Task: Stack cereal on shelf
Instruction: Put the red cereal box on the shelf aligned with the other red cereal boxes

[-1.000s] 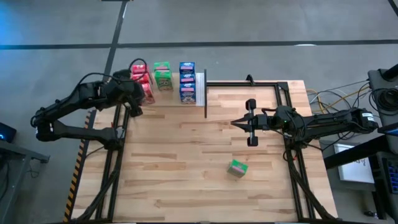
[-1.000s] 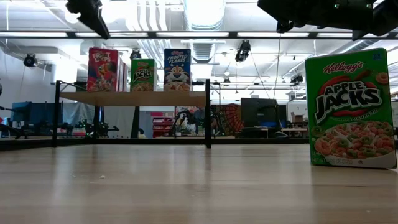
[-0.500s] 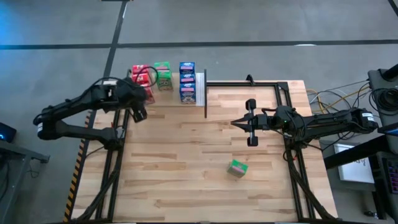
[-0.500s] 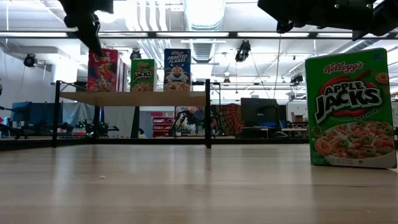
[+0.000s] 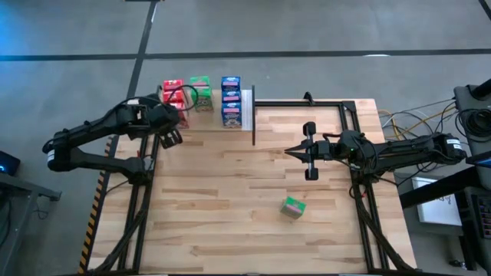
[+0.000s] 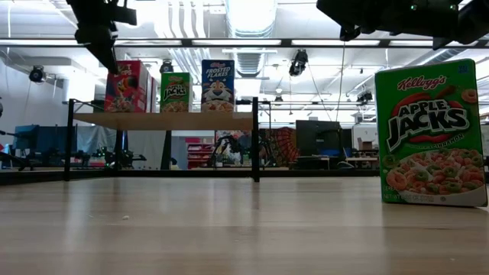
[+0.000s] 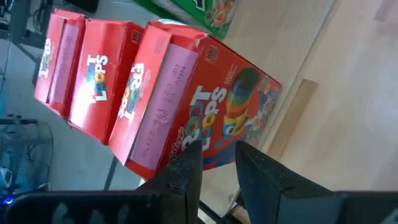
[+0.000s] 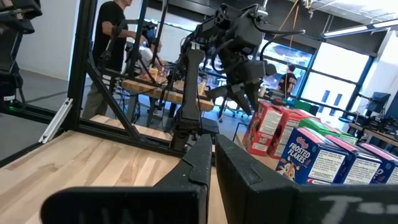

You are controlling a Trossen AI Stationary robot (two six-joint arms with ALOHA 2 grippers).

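Red boxes: three red cereal boxes (image 7: 93, 81) stand in a row at the left end of the shelf (image 6: 164, 121); in the low view the front one leans to one side instead of standing square.
Left end effector: the left end effector (image 7: 216, 155) is up against the lower edge of the nearest red box, at that box's corner; whether it is clenched on the box or only touching it cannot be told.
Green on shelf: green cereal (image 5: 201, 92) stands upright just beside the red boxes, in the middle of the shelf.
Blue boxes: the blue boxes (image 5: 231, 100) stand in a line next to the shelf's white end strip (image 5: 247, 107).
Loose box: one green box (image 5: 293, 207) stands upright on the wooden surface (image 5: 230, 215), well apart from the shelf and nearer the right arm.
Right end effector: the right end effector (image 5: 290, 151) is clenched on nothing and hangs above the surface between the shelf and the loose green box, pointing toward the left arm.
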